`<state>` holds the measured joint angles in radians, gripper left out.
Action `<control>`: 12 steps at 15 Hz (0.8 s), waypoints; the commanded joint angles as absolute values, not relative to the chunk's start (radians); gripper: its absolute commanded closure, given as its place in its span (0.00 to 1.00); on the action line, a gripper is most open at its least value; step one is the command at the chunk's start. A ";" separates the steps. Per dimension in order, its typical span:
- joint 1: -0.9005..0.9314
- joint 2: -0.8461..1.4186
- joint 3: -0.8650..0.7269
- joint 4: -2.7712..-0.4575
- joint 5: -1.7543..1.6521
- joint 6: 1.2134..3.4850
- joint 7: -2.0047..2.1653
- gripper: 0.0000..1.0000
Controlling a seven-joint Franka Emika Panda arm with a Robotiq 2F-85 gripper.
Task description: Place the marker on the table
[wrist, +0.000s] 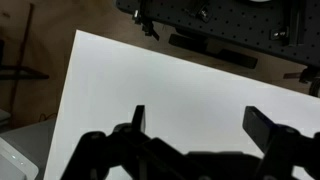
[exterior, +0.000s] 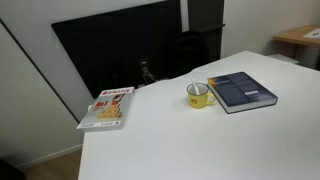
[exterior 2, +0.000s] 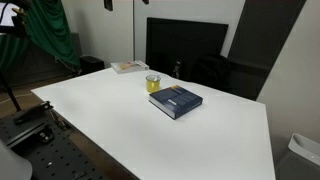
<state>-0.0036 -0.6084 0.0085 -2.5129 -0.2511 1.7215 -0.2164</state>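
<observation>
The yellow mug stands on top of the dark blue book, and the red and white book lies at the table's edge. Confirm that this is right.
Not quite. The yellow mug stands on the table itself, beside the dark blue book, not on top of it; both exterior views show this. The red and white book does lie at the table's edge.

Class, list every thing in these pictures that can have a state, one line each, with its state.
Black two-finger gripper: open, holding nothing.
Dark blue hardcover book: closed, lying flat on the large white table.
Red-and-white paperback book: closed, flat at the table's corner.
Yellow mug: upright beside the blue book; contents too small to tell.
</observation>
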 commanded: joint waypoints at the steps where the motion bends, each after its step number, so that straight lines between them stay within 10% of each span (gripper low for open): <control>1: 0.013 -0.608 -0.005 -2.511 -0.258 1.718 -0.209 0.00; 12: 0.013 -0.608 -0.005 -2.511 -0.258 1.719 -0.209 0.00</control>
<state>-0.0036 -0.6085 0.0085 -2.5129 -0.2511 1.7225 -0.2164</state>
